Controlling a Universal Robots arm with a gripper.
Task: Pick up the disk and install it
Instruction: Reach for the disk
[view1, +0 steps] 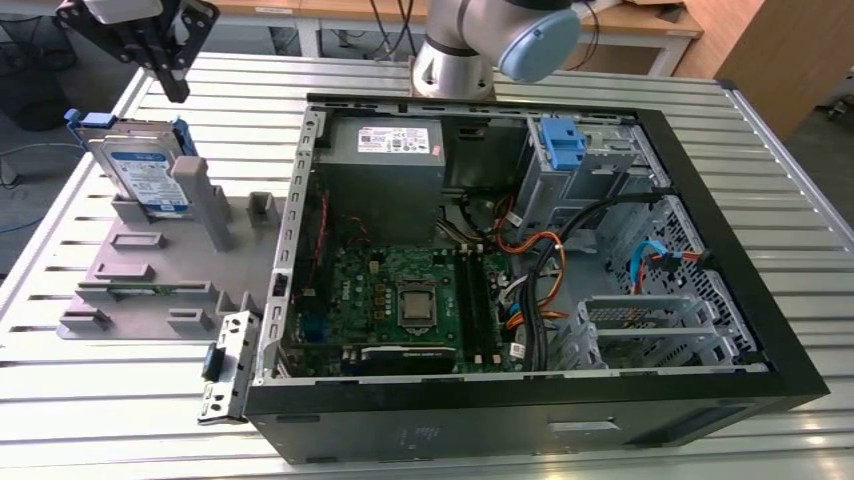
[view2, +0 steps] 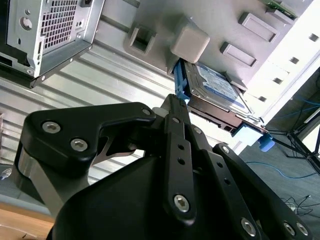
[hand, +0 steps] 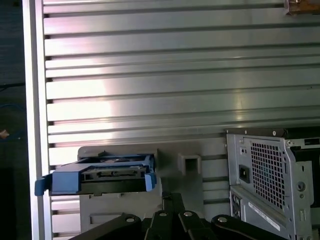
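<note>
The disk (view1: 144, 170) is a silver drive with a white and blue label and a blue frame round its edges. It stands tilted on edge in a slot of the grey fixture (view1: 147, 270), at the exterior view's left. My gripper (view1: 175, 92) hangs just above and behind it, apart from it. The black fingers are drawn together to a point, shut on nothing. In both wrist views the disk (view2: 215, 87) (hand: 100, 175) lies just beyond my gripper (view2: 172, 100) (hand: 170, 197).
The open computer case (view1: 721, 250) lies to the right of the fixture, on a slatted metal table (view1: 107, 410). Inside it are a motherboard (view1: 400, 300), a grey power supply (view1: 387, 140), cables, and a grey drive cage with a blue latch tab (view1: 561, 140). The arm's base (view1: 454, 60) stands behind the case.
</note>
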